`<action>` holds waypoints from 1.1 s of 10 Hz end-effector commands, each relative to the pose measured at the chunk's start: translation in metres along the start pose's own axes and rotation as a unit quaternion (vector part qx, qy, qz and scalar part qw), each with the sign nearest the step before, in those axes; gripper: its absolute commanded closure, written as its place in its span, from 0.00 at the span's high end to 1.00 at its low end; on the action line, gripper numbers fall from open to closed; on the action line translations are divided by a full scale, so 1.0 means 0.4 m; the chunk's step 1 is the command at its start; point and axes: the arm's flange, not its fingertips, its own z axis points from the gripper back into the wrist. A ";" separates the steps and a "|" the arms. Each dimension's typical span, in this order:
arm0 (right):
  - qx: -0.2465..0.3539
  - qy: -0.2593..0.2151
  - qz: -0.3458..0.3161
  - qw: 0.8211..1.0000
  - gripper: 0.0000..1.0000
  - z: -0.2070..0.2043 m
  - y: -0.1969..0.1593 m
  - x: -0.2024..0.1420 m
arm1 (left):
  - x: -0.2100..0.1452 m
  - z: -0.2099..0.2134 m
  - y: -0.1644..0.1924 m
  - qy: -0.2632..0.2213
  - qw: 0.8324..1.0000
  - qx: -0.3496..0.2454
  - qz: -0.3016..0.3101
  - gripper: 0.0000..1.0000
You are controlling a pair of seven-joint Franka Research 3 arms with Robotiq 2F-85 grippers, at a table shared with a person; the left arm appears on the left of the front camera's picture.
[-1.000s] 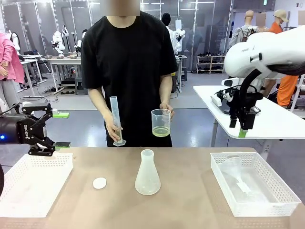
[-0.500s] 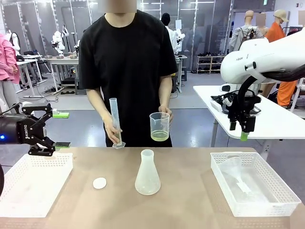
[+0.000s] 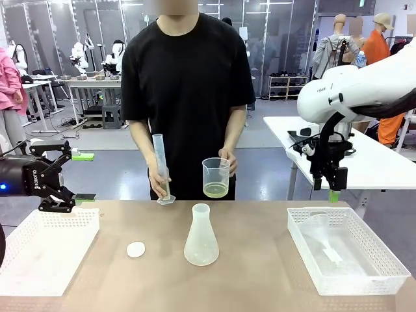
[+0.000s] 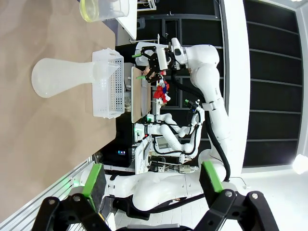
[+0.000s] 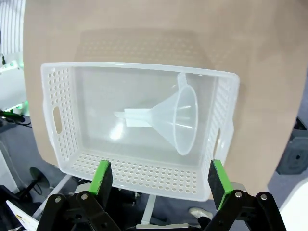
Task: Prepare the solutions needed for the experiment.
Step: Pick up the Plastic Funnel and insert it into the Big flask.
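Note:
The solutions are a shallow pale yellow-green layer point(image 3: 216, 190) in a clear beaker point(image 3: 216, 174) that the person holds in one hand above the table's far edge. The other hand holds a tall graduated cylinder point(image 3: 160, 168). An empty conical flask point(image 3: 201, 237) stands mid-table, with a small white disc point(image 3: 136, 249) to its left. My left gripper point(image 3: 68, 177) hangs open above the left tray. My right gripper point(image 3: 327, 188) is open, pointing down above the right tray. In the left wrist view the flask point(image 4: 62, 77) and the beaker's liquid point(image 4: 91, 9) lie beyond my open left gripper point(image 4: 153, 178).
A white perforated tray point(image 3: 45, 257) sits at the left. Another tray point(image 3: 390, 260) at the right holds a clear funnel point(image 3: 322, 233). In the right wrist view the funnel point(image 5: 178, 118) lies in that tray point(image 5: 139, 67), below my open right gripper point(image 5: 160, 177).
The person has shifted slightly right and lowered the beaker and cylinder toward the table. My right arm has moved a little left and down. The left arm has not moved.

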 end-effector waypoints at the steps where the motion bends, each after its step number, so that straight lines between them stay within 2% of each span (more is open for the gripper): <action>1: 0.027 -0.004 0.015 0.999 1.00 -0.024 -0.022 -0.008 | -0.002 -0.003 -0.008 0.000 1.000 -0.009 0.004 1.00; 4: 0.057 -0.012 0.026 0.998 1.00 -0.090 -0.023 -0.018 | -0.002 -0.003 -0.008 0.000 1.000 -0.009 0.004 1.00; 7: 0.057 -0.029 0.041 0.997 1.00 -0.154 -0.043 -0.022 | -0.002 -0.003 -0.008 0.000 1.000 -0.009 0.004 1.00; 11: 0.092 -0.045 0.053 0.993 1.00 -0.207 -0.062 -0.031 | -0.002 -0.003 -0.008 0.000 1.000 -0.009 0.004 1.00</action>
